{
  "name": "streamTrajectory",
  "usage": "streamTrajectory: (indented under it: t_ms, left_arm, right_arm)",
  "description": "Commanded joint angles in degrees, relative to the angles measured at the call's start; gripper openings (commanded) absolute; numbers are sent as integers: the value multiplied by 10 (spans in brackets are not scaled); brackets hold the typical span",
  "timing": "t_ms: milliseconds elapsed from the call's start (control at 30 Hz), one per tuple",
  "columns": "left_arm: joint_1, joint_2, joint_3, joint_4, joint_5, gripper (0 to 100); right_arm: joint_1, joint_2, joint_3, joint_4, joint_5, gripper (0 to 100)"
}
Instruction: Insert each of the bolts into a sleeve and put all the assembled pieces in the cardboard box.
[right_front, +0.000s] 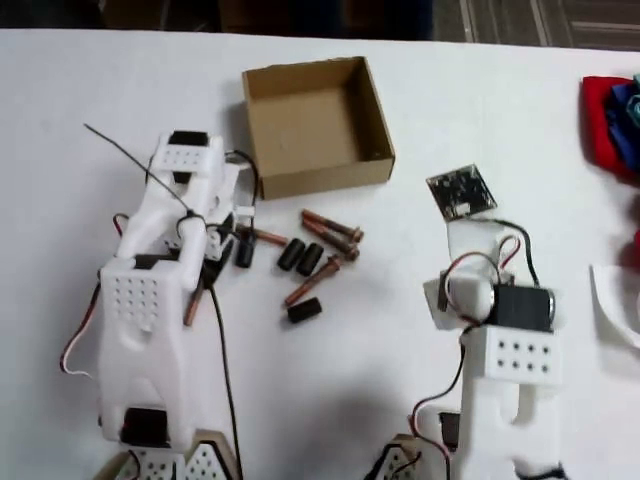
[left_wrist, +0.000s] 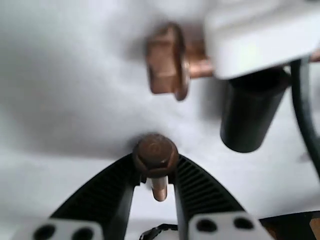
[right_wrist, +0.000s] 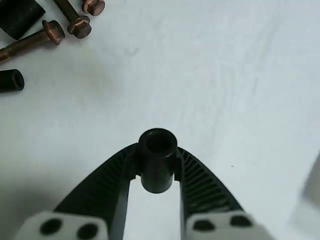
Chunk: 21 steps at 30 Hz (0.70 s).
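My left gripper (left_wrist: 154, 172) is shut on a copper bolt (left_wrist: 155, 152), gripping the shank just behind the hex head. In the high view that bolt (right_front: 192, 307) pokes out beside the left arm, left of the pile. My right gripper (right_wrist: 157, 175) is shut on a black sleeve (right_wrist: 157, 160), its bore facing the camera, held above bare table. Loose bolts (right_front: 330, 227) and black sleeves (right_front: 300, 257) lie between the arms. The open cardboard box (right_front: 318, 125) stands behind them with nothing inside.
Close ahead of the held bolt lie another bolt (left_wrist: 167, 60) and a sleeve (left_wrist: 250, 115), partly under a white arm part. A red cloth (right_front: 610, 120) and a white object (right_front: 615, 300) sit at the right edge. The right arm (right_front: 510, 350) stands right of the pile.
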Motion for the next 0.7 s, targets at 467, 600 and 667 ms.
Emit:
streamTrajectory:
  t_ms: [467, 600, 667]
  left_arm:
    - [-31, 4, -50, -52, 49, 98]
    - [-29, 4, -54, -34, 49, 89]
    - [-33, -1, -55, -36, 52, 26]
  right_arm:
    - [0, -63, 101, -79, 43, 21]
    - [0, -63, 101, -91, 40, 21]
    - [0, -63, 102, -91, 40, 21]
